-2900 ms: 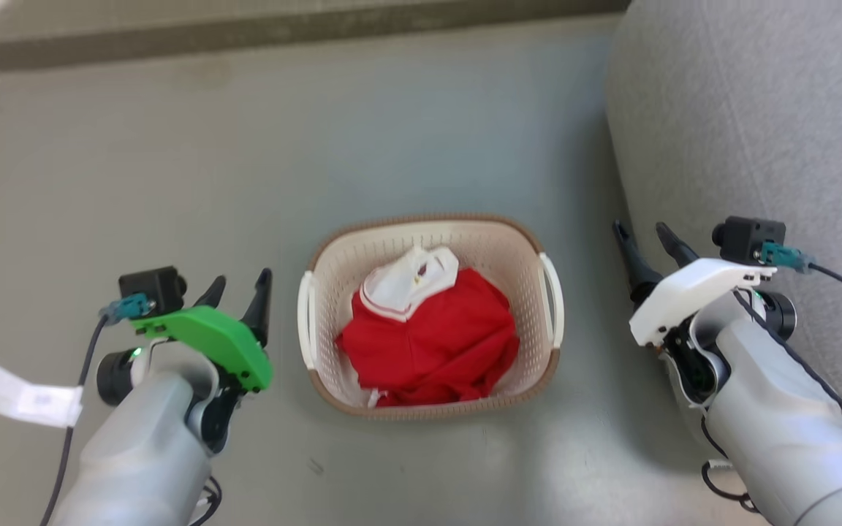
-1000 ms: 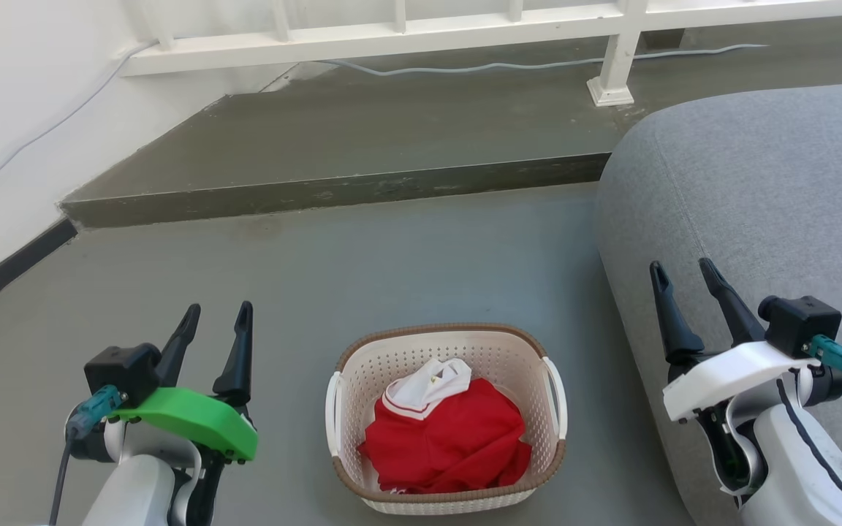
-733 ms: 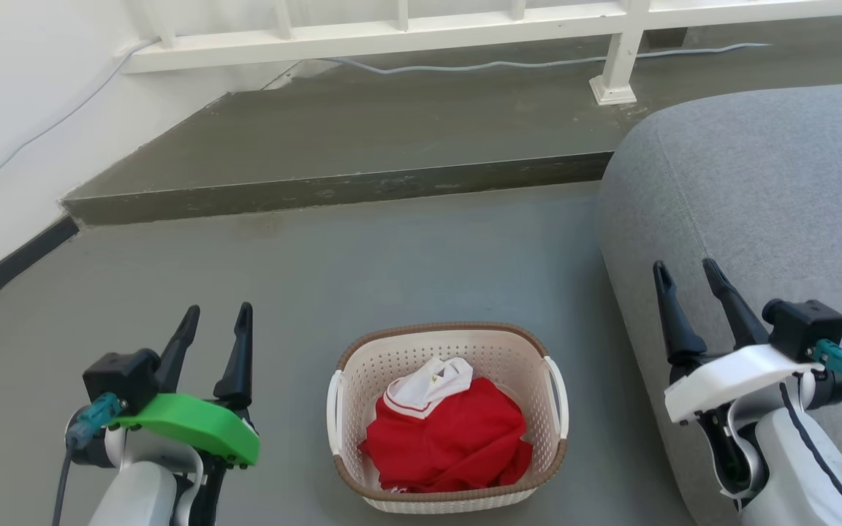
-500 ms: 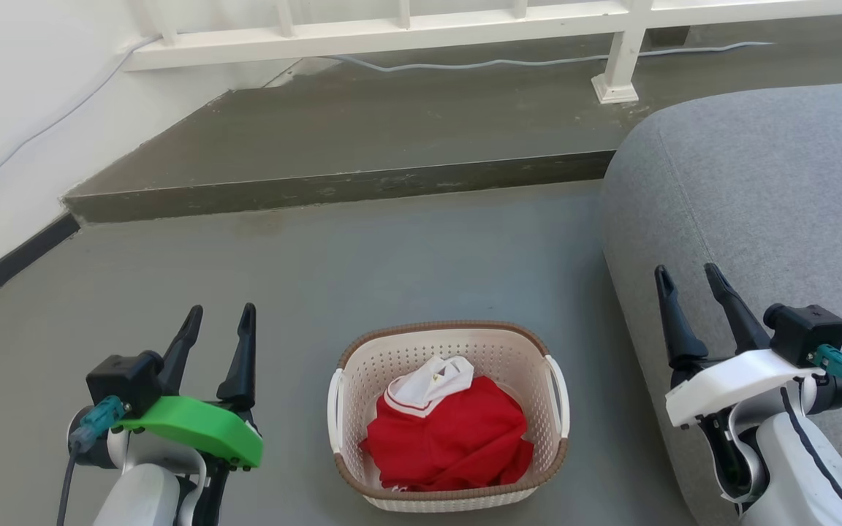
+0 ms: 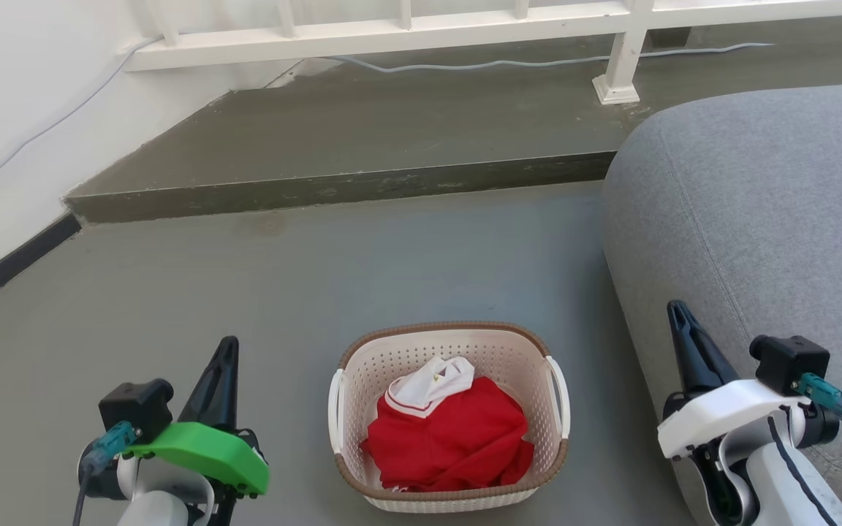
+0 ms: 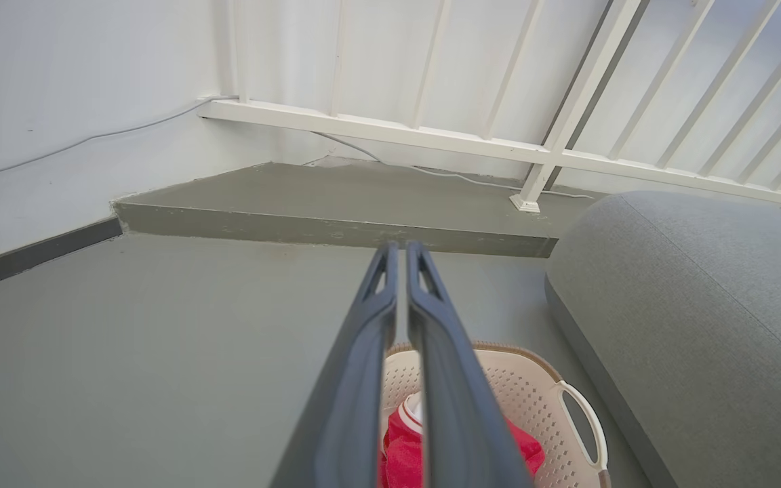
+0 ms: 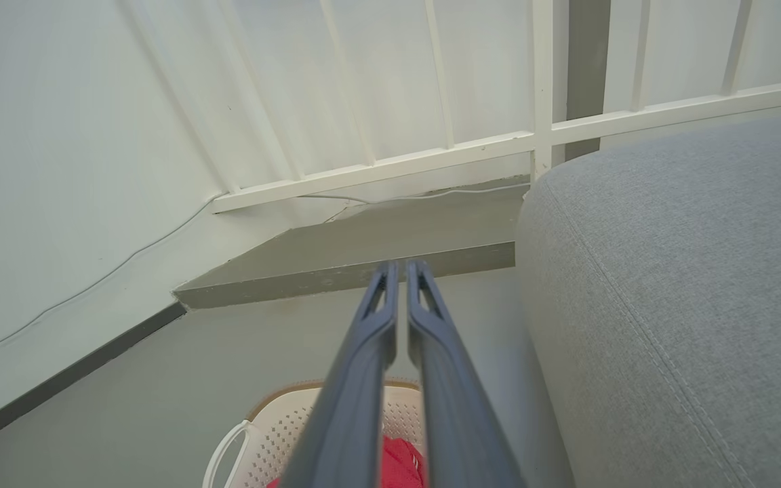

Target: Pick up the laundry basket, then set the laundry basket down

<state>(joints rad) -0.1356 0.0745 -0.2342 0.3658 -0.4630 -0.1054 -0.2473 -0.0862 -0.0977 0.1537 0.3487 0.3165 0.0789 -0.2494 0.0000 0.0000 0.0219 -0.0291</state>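
The laundry basket (image 5: 351,354), cream with a brown rim and white side handles, stands on the grey floor low in the head view, holding a red and white garment (image 5: 446,435). My left gripper (image 5: 227,347) hangs shut to the basket's left, nothing between its fingers. Over at the right my right gripper (image 5: 677,310) is shut and empty too, beside the grey sofa. The left wrist view has the basket (image 6: 546,396) behind the left gripper (image 6: 398,251). In the right wrist view the basket (image 7: 255,430) sits low, under the right gripper (image 7: 398,269).
A grey sofa (image 5: 757,212) rises close on the right. A raised concrete step (image 5: 333,186) crosses the floor ahead, with a white railing (image 5: 406,29) and a cable beyond. A white wall (image 5: 12,109) with a dark baseboard runs along the left.
Both grippers have gone from open to shut and sunk lower in the head view. Since 2.9 s ago the camera has tilted up; the basket rests on the floor throughout.
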